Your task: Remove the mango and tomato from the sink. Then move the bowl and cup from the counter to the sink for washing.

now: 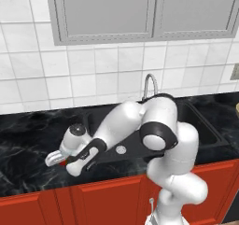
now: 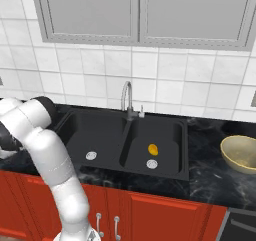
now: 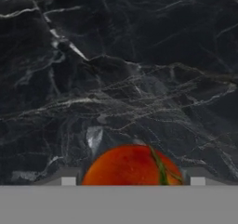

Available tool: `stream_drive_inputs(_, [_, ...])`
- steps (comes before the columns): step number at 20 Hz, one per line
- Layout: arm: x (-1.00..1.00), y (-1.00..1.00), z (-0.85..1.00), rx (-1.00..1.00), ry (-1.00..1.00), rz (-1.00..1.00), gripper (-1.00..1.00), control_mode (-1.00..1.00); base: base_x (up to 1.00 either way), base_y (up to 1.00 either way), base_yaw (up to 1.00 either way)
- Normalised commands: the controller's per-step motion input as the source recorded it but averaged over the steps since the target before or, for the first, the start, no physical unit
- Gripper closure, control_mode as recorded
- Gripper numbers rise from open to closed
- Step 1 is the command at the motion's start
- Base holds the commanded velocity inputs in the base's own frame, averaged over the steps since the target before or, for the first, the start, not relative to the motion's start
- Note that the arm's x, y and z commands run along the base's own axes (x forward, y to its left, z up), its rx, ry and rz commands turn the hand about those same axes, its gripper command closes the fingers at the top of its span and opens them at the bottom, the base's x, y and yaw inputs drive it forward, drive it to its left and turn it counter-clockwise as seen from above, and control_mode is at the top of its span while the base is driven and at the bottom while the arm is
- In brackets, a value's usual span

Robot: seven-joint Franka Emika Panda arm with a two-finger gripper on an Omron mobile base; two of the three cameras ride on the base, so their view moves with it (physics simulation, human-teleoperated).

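Low over the black marble counter point(image 1: 28, 144) left of the sink point(image 2: 75, 127), near its front edge, the hand point(image 1: 63, 158) has its fingers spread wide with the red-orange tomato point(image 3: 132, 165) between them, no grip visible on it. Farther off, the mango point(image 2: 153, 149) lies in the sink's right basin just behind the drain, and the tan bowl point(image 2: 241, 154) sits on the counter toward its right edge.
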Motion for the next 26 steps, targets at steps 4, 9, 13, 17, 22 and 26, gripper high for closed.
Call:
stream_drive_inputs(4, [0.01,0.16,-0.21,0.00,0.00,0.00,1.00,-1.00,0.00,0.00,0.00])
stream_drive_inputs(9, [0.00,0.15,-0.20,0.00,0.00,0.00,1.00,-1.00,0.00,0.00,0.00])
stream_drive_inputs(13, [0.00,0.14,-0.18,0.00,0.00,0.00,-1.00,-1.00,0.00,0.00,0.00])
stream_drive_inputs(17, [0.01,0.10,-0.12,0.00,0.00,0.00,-1.00,-1.00,0.00,0.00,0.00])
stream_drive_inputs(22, [0.00,0.02,0.16,0.00,0.00,0.00,-1.00,-1.00,0.00,0.00,0.00])
stream_drive_inputs(26, [-0.10,0.00,0.26,0.00,0.00,0.00,-1.00,-1.00,0.00,0.00,0.00])
